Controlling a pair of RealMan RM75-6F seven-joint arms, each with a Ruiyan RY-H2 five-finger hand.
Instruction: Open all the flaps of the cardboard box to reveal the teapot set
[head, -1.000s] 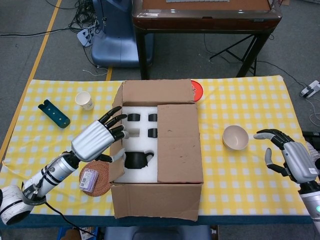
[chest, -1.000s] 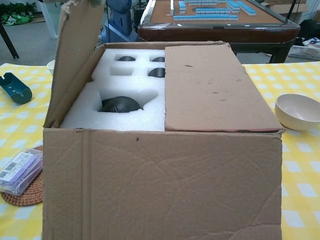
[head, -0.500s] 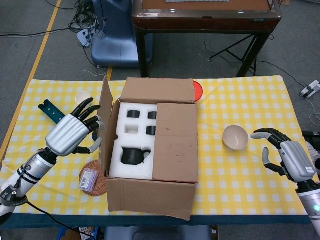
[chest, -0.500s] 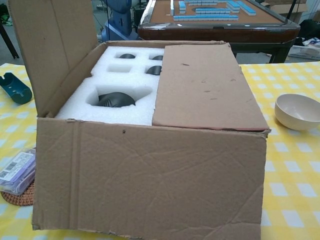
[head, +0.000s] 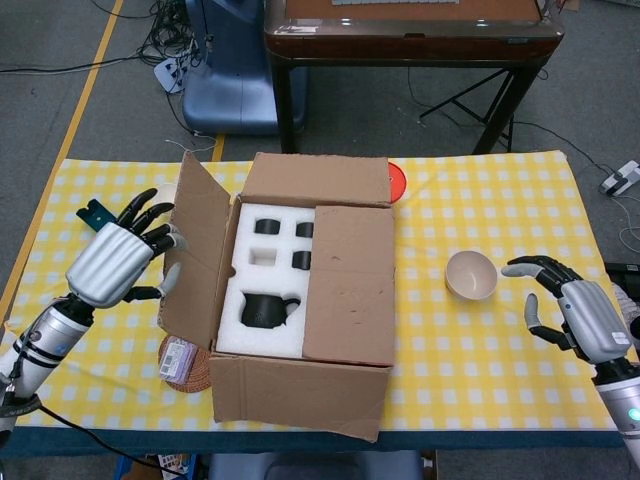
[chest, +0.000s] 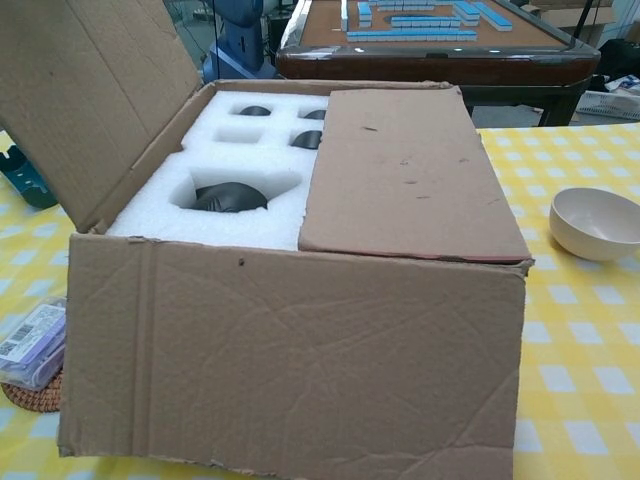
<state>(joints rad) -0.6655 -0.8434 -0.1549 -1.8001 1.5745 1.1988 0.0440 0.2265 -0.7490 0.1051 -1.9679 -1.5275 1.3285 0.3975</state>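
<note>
The cardboard box stands mid-table. Its left flap leans outward to the left, and its back flap is folded back. The right flap lies flat over the right half. White foam shows a black teapot and small black cups. My left hand has its fingers spread and rests against the inner side of the left flap. My right hand hovers open, right of the bowl. The chest view shows the left flap, right flap and teapot, but neither hand.
A cream bowl sits right of the box. A woven coaster with a packet lies at the box's front left corner. A blue holder peeks out behind my left hand. A red disc lies behind the box.
My left hand has swung left and the left flap has gone from nearly upright to leaning outward. The box shifted and turned a little. The right hand barely moved.
</note>
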